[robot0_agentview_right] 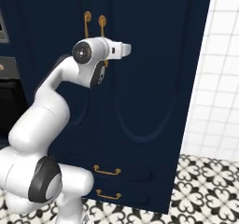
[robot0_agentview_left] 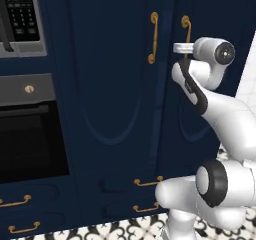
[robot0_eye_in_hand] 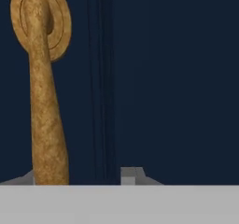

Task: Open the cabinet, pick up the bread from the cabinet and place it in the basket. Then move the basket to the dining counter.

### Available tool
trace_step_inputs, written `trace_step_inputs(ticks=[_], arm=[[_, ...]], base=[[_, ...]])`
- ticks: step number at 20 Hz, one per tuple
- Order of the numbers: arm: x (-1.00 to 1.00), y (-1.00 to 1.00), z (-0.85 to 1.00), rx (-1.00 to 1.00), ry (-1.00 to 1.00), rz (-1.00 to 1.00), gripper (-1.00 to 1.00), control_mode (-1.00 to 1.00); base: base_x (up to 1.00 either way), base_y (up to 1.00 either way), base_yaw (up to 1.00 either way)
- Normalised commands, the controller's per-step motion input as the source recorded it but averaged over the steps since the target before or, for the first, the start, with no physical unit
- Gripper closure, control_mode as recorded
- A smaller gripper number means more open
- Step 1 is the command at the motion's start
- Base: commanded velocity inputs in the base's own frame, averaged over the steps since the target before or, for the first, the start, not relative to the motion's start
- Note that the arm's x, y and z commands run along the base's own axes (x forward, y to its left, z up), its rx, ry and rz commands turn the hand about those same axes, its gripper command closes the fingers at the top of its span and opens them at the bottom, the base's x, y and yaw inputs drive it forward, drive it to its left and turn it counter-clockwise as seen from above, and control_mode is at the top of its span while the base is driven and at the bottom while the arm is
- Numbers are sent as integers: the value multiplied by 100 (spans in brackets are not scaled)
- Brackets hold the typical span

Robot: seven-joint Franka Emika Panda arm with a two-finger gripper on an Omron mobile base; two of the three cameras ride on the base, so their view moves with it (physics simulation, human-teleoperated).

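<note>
Step one, door-opening: tall dark navy arched-panel cabinet (robot0_agentview_right: 140,78) shut, gripper (robot0_eye_in_hand: 81,174) part-open, fingertips seemingly straddling the long curved brass handle (robot0_eye_in_hand: 45,101), ungripped; next, close on it and pull outward; bread presumably inside.

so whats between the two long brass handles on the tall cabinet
Between the left handle and the right handle lies just the doors' dark centre seam, in the left base view.

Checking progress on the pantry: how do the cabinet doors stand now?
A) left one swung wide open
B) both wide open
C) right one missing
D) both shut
D: both doors of the cabinet lie flush and shut, no shelves showing, with the gripper up at the right brass handle.
</note>
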Motion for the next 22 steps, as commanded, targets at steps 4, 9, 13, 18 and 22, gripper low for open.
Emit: trace_step_inputs(ticks=[4, 9, 13, 18, 22], arm=[[-61, -100, 0, 0, 5, -3, 100, -100], [-61, -100, 0, 0, 5, -4, 100, -100], [-50, -100, 0, 0, -2, 0, 100, -100], [-48, -100, 0, 0, -4, 0, 100, -100], [-51, -100, 0, 0, -2, 0, 100, -100]], base=[[0, 0, 0], [0, 0, 0], [0, 0, 0], [0, 0, 0], [0, 0, 0]])
